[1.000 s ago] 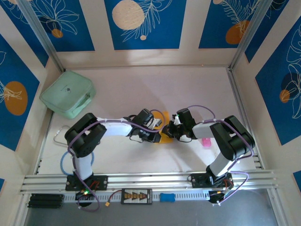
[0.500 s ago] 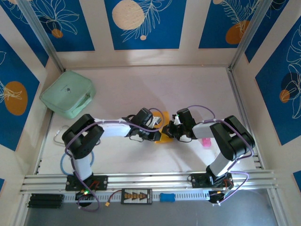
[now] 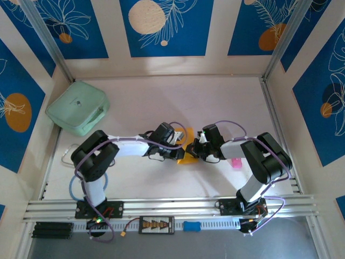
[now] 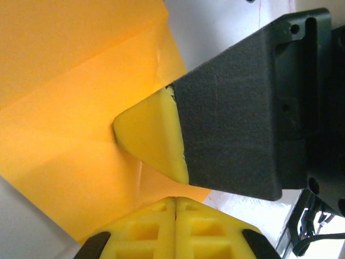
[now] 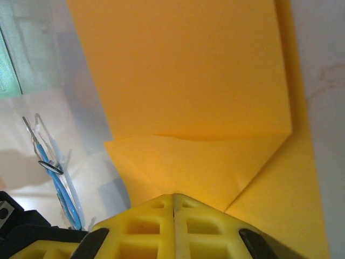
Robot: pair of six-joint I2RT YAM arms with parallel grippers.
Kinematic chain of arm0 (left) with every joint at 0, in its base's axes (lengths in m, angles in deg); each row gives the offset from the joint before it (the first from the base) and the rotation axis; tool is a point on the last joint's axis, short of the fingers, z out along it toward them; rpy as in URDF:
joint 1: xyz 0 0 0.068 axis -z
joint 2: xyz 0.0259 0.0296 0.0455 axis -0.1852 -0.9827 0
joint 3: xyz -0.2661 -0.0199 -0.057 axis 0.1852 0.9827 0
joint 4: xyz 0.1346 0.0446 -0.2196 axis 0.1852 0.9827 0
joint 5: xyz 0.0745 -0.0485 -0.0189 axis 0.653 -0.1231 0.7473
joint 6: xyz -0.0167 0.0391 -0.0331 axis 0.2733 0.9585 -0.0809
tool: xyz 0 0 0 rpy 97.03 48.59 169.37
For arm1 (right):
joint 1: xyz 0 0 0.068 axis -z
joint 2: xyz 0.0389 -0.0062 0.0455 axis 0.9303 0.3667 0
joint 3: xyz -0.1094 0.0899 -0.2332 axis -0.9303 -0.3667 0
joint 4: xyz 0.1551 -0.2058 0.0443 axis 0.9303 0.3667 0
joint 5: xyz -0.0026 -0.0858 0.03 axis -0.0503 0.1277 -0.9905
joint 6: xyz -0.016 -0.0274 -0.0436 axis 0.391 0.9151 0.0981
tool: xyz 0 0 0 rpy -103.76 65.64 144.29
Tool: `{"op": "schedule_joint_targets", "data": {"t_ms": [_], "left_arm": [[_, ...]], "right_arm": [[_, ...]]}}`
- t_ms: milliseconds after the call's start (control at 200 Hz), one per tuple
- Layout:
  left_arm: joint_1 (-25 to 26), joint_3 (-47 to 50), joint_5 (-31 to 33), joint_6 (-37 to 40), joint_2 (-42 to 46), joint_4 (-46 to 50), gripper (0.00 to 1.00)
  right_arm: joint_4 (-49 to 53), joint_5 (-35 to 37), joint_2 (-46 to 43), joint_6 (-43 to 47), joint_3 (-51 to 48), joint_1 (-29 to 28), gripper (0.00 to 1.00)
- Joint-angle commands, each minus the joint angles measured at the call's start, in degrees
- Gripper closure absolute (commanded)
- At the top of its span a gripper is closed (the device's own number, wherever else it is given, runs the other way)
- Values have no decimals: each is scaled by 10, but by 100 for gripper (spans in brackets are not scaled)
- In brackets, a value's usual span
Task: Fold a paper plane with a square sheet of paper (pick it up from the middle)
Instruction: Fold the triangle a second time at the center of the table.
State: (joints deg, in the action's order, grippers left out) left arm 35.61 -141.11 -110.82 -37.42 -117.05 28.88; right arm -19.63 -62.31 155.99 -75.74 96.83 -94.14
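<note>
The square sheet of paper (image 3: 187, 157), orange-yellow and partly folded, lies flat on the table between my two arms. Creases and an overlapping triangular flap show on the paper (image 5: 183, 70) in the right wrist view. My left gripper (image 3: 181, 152) is shut, and in its wrist view the left gripper (image 4: 176, 200) rests at the paper's (image 4: 64, 108) near edge. My right gripper (image 3: 193, 150) is shut too. Seen from its wrist, the right gripper (image 5: 173, 197) presses its tips down on the folded flap. The right gripper's yellow fingertip (image 4: 151, 135) touches the paper just ahead of my left fingers.
A mint-green case (image 3: 78, 109) sits at the back left. A small pink object (image 3: 235, 162) lies right of the right gripper. A blue cable (image 5: 60, 186) and a clear loop lie on the table at the left. Walls close in the back, left and right.
My left gripper has shifted slightly over the paper. The right arm has stayed in place. Both grippers have stayed shut.
</note>
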Motion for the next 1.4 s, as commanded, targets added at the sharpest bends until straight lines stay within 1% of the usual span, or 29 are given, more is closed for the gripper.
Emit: {"op": "schedule_joint_targets", "data": {"t_ms": [0, 220, 605, 1395], "left_arm": [[-7, 6, -4, -9, -14, -11, 98], [-9, 3, 1, -9, -26, 6, 98], [-10, 29, -7, -7, -22, 29, 98], [-9, 72, 6, 31, 39, 76, 98]], "right_arm": [[78, 40, 14, -6, -10, 0, 100], [80, 40, 15, -5, -10, 0, 100], [82, 42, 15, -5, -12, 2, 100], [85, 44, 10, -7, -14, 1, 100]]}}
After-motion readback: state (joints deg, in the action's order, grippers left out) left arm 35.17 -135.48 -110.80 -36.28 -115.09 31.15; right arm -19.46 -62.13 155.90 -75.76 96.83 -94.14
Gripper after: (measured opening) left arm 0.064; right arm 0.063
